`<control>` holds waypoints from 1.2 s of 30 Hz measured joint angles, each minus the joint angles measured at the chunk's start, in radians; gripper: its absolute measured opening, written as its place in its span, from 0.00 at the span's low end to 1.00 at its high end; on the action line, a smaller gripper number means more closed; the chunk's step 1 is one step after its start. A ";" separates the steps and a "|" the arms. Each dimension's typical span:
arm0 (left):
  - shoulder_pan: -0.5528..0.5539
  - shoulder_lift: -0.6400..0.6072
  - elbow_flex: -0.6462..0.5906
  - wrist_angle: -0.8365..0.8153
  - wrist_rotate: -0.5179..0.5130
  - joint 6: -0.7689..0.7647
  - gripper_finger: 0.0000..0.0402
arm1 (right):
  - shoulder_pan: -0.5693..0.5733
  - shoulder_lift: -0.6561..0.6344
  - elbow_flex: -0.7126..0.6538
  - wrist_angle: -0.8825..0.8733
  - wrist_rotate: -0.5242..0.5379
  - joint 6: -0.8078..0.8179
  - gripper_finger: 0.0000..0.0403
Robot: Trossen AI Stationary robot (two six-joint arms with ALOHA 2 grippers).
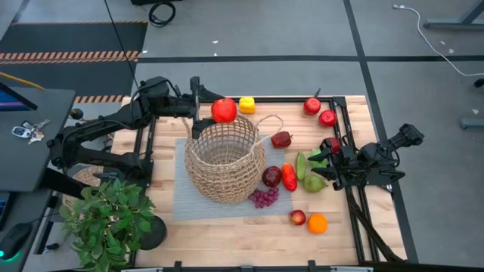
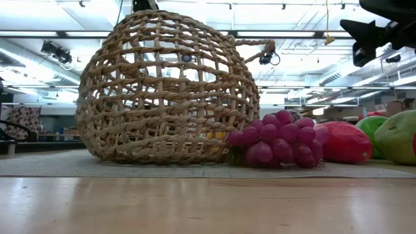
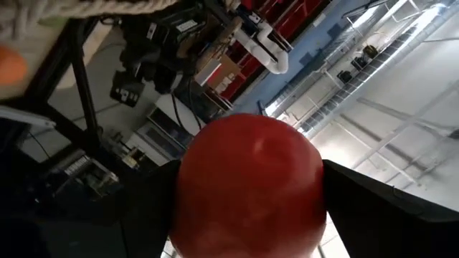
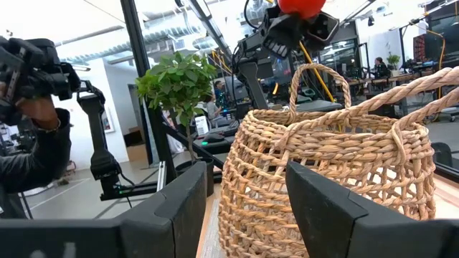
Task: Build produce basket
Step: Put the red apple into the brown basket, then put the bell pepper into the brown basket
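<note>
Gripped between the left gripper (image 1: 214,113) fingers above the basket (image 1: 224,159) rim, the red apple (image 3: 247,186) may strike wicker and bounce out on release.

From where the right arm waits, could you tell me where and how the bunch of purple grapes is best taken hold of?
I would take the purple grapes across the middle of the bunch, coming straight down from above. The bunch lies low and lumpy on the grey mat, close against the basket on one side and near a dark red fruit, so a side approach looks crowded. The right claw is nearest.
</note>
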 joint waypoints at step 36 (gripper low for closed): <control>0.000 0.000 0.000 -0.111 -0.047 1.036 0.82 | 0.000 0.000 0.000 0.000 0.000 0.000 0.49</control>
